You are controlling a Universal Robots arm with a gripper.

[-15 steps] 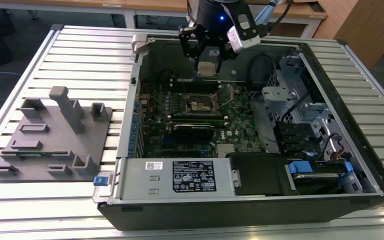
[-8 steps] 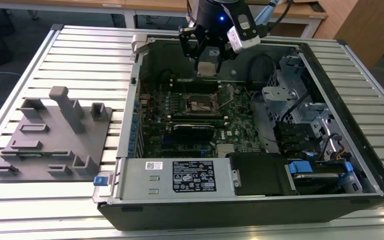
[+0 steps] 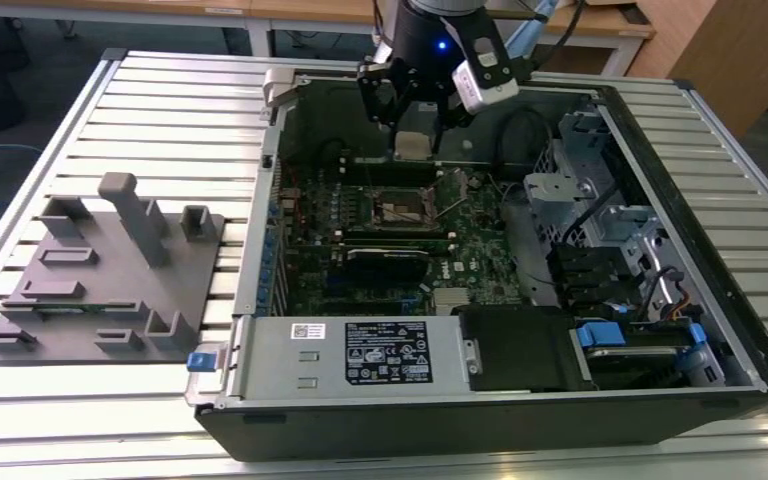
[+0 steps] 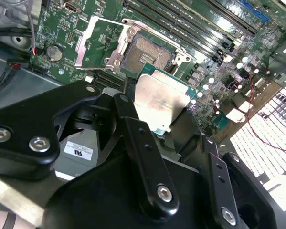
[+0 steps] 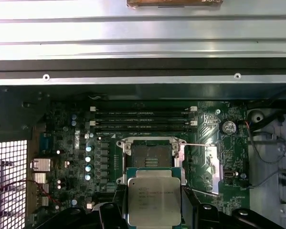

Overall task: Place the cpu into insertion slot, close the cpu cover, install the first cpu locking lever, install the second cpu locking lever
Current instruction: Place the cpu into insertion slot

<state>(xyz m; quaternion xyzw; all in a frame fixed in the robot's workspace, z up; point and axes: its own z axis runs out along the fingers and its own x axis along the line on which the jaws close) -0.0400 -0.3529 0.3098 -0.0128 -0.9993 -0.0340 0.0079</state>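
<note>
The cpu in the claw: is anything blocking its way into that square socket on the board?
Nothing visible does. The claw holds the cpu above the board, near the insertion slot. The cpu cover is swung open to the side, so the slot's dark centre lies bare, with no cable or part over it.

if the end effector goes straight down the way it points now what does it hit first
The cpu held by the end effector would touch first, probably on the rim of the insertion slot or the motherboard just beside it, not the slot's centre. Depth is hard to judge.
</note>
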